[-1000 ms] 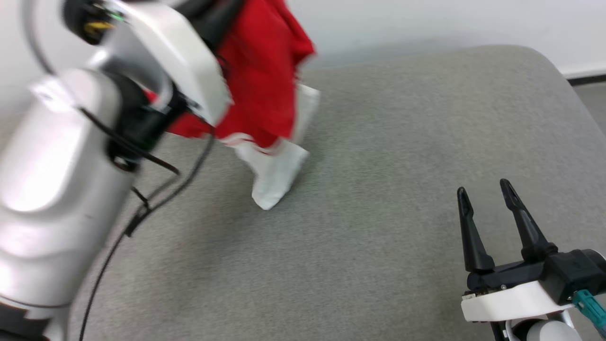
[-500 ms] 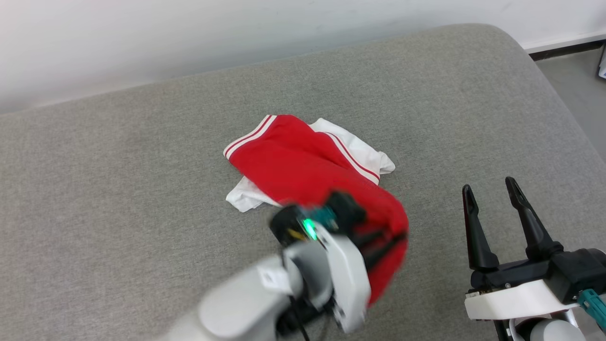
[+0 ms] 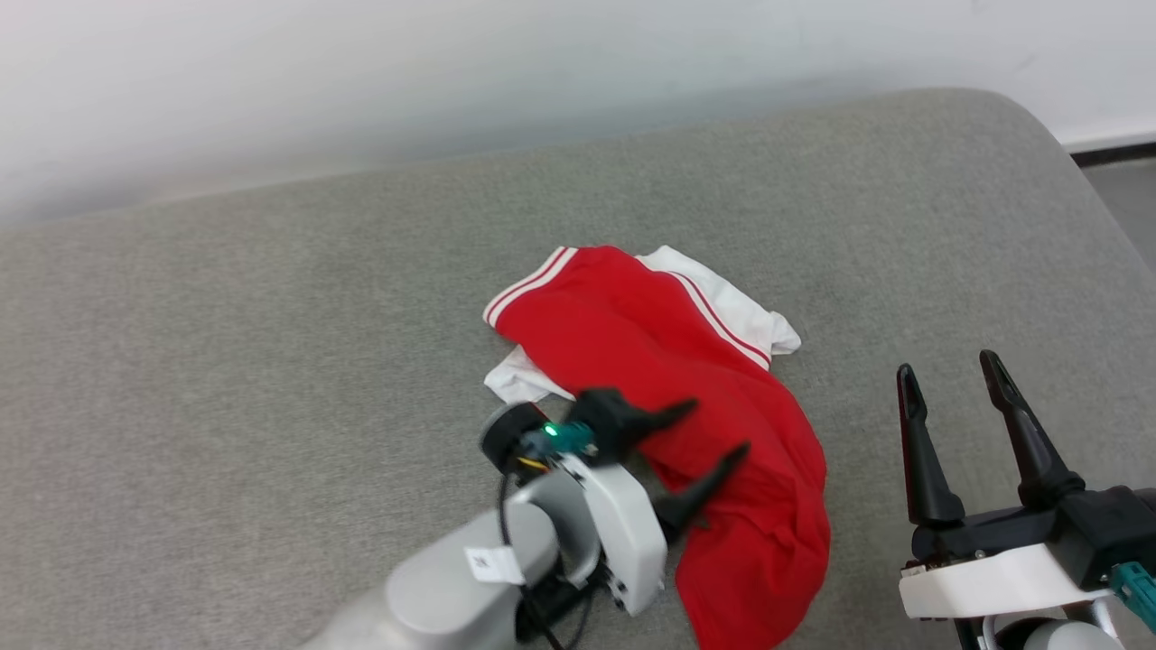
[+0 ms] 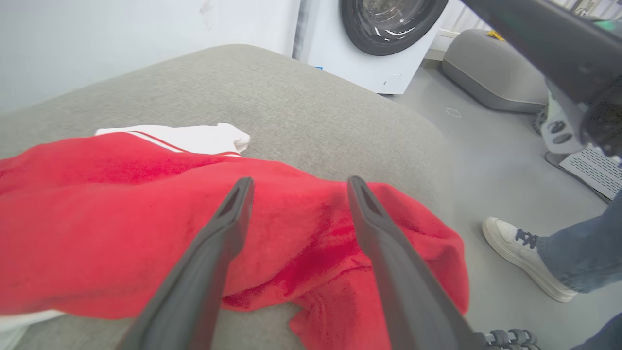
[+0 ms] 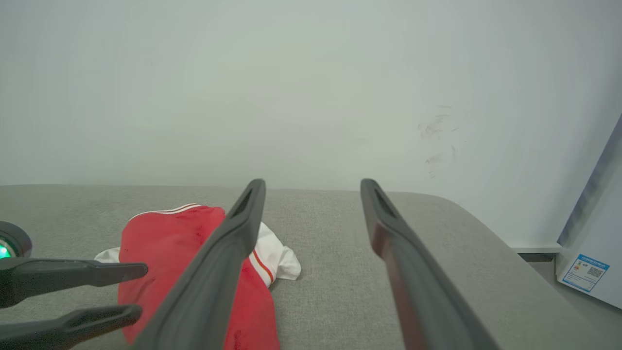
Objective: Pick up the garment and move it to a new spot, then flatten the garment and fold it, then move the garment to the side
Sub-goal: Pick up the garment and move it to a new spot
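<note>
A second ago the garment (image 3: pixel 668 361) hangs bunched from the raised left arm at the far left. Half a second ago it lies on the grey cushion (image 3: pixel 271 316) with the left gripper (image 3: pixel 718 426) pinched on its near red end. Now that gripper's two dark fingers stand spread apart over the cloth and the garment lies free. In the left wrist view the left gripper (image 4: pixel 300 180) has its fingers wide apart, with red fabric below and between them. Whether a fingertip brushes the cloth is hard to judge from the slightly blurred head view. The right gripper (image 3: pixel 947 364) keeps its place at the near right, jaws wide and holding nothing, well apart from the shirt. The head camera has also shifted a little between frames.

The garment sits a little right of the cushion's middle as a crumpled, elongated heap running from far left to near right. Its body is bright red. At the far end a white sleeve (image 3: pixel 750 325) shows, edged with thin red-and-white stripes, and a second striped band crosses the far-left corner. A smaller white flap (image 3: pixel 519 381) pokes out on the left side under the red. The near end is rumpled and reaches toward the cushion's near edge. In the right wrist view the red cloth (image 5: pixel 165 243) lies left of the right gripper (image 5: pixel 313 182).
</note>
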